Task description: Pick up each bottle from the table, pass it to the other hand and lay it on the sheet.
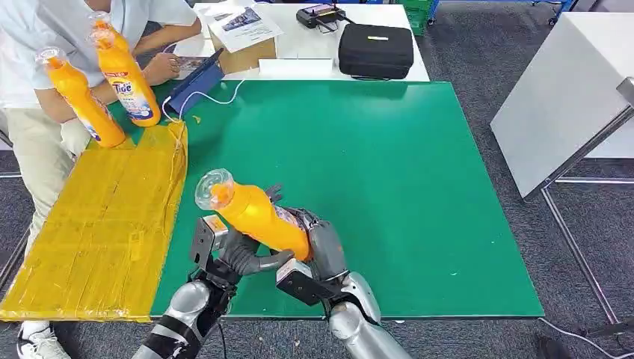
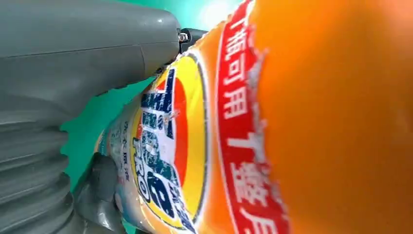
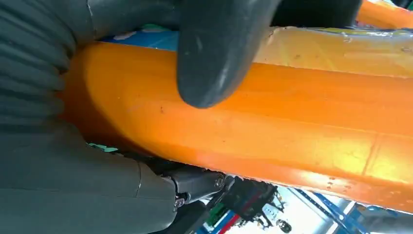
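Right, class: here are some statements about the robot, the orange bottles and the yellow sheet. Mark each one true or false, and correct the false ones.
1. Both robot hands are on one orange bottle. True: the left hand and the right hand grip it together above the green table.
2. That bottle stands upright. False: it is tilted, cap end up towards the yellow sheet.
3. A person holds two more orange bottles at the sheet's far end. True.
4. A bottle already lies flat on the sheet. False: none lies on it.
5. A black case sits on the white table. True.
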You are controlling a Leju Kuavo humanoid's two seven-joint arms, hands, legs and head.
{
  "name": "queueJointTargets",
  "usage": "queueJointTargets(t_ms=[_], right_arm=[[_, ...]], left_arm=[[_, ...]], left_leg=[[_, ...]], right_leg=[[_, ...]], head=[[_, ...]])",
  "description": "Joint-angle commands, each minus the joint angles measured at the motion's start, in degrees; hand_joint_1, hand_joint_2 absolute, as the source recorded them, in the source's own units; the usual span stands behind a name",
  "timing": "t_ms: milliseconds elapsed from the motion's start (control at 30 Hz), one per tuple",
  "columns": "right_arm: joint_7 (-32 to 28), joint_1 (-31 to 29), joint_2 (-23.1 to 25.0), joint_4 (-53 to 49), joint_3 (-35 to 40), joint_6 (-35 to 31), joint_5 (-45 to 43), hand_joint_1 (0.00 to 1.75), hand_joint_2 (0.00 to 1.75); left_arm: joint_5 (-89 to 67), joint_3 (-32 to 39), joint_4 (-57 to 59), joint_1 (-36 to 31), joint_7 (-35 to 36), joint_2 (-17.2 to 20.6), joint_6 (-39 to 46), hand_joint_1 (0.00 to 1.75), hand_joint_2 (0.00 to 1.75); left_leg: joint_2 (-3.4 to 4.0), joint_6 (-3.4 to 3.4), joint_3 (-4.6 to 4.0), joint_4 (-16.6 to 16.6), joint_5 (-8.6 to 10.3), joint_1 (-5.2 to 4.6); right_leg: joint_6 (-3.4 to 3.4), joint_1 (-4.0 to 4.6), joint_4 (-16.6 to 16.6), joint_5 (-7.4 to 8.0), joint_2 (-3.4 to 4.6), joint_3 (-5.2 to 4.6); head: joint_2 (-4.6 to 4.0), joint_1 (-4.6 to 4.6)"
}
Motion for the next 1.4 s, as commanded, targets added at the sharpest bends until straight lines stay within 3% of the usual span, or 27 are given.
queueJointTargets(t_ms=[33, 733, 767, 933, 1000, 1033, 1400], right_arm=[[0.05, -1.42, -1.43, 5.25, 1.19, 0.31, -0.08, 1.75, 1.75], [-0.02, -1.52, -1.30, 6.16, 1.20, 0.38, 0.50, 1.71, 1.75], [-0.08, -1.61, -1.23, 6.29, 1.28, 0.41, 0.60, 1.71, 1.75], [-0.09, -1.58, -1.19, 6.31, 1.28, 0.37, 0.62, 1.71, 1.75], [-0.15, -1.67, -1.17, 6.37, 1.33, 0.36, 0.69, 1.73, 1.75], [-0.15, -1.68, -1.15, 6.35, 1.31, 0.32, 0.69, 1.71, 1.75], [-0.14, -1.66, -1.23, 6.29, 1.30, 0.34, 0.70, 1.75, 1.75]], left_arm=[[0.96, 1.59, -0.54, -1.18, -0.50, 1.38, 0.30, 0.00, 1.75], [1.93, 2.74, -0.89, -1.16, -0.71, 1.42, 0.66, 0.00, 1.75], [1.83, 2.52, -0.60, -1.19, -0.69, 1.31, 0.63, 0.07, 1.75], [1.82, 2.39, -0.50, -1.15, -0.70, 1.15, 0.63, 0.07, 1.75], [1.72, 2.21, -0.24, -1.24, -0.70, 1.13, 0.63, 1.54, 1.75], [1.70, 2.14, -0.18, -1.21, -0.70, 1.09, 0.65, 1.75, 1.75], [1.68, 2.10, -0.10, -1.17, -0.71, 1.16, 0.72, 1.75, 1.75]], left_leg=[[0.01, -0.11, 0.34, 0.01, -0.17, 0.12], [-0.01, -0.10, 0.31, 0.02, -0.15, 0.11], [-0.01, -0.08, 0.20, -0.01, -0.08, 0.07], [-0.01, -0.07, 0.19, -0.01, -0.08, 0.07], [-0.03, -0.06, 0.18, -0.02, -0.07, 0.06], [-0.02, -0.09, 0.27, 0.01, -0.13, 0.11], [-0.03, -0.11, 0.35, 0.01, -0.16, 0.12]], right_leg=[[-0.11, 0.09, -0.09, -0.12, 0.18, 0.39], [-0.11, 0.09, -0.07, -0.12, 0.15, 0.35], [-0.08, 0.06, -0.06, -0.07, 0.10, 0.23], [-0.07, 0.05, -0.06, -0.06, 0.10, 0.21], [-0.07, 0.04, -0.06, -0.07, 0.08, 0.20], [-0.10, 0.08, -0.07, -0.11, 0.13, 0.31], [-0.11, 0.09, -0.08, -0.14, 0.14, 0.39]], head=[[0.00, 0.02], [0.00, 0.00], [0.00, 0.00], [0.00, 0.00], [0.00, 0.00], [0.00, 0.00], [0.00, 0.00]])
